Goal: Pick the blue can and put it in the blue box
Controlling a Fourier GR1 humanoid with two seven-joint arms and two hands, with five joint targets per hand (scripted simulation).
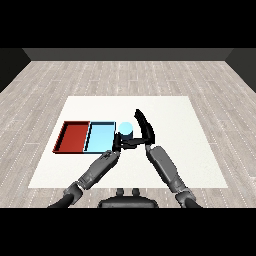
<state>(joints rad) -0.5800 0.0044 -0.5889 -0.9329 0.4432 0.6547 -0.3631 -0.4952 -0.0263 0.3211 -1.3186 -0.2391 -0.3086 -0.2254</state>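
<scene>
White surface (165,150) fills the frame's centre, w/ grey plank floor (125,75) around it; red tray (64,137) lies at centre-left of the frame, light blue tray (95,145) touching it on its right side, both flat on the surface; blue can (125,129) stands upright just beside the blue tray's right edge, near that tray's upper right corner, outside the tray, not in it.

Right robot hand (146,131) comes in from the lower right via its grey forearm (165,167); long fingers (140,118) rise up past the can's right side, roughly straight w/ a slight bend, thumb reaching left twd the can's base; the hand is spread wide, its fingers a clear gap away from the can's right side and not curled round it; whether the thumb actually touches can't be made out.

Left robot hand (117,143) comes in from the lower left on its forearm (97,170); it sits just below-left of the can, at the blue tray's lower right corner; its fingers are too dark and bunched to read, so can't tell its state; can't tell either whether it touches the can.
</scene>
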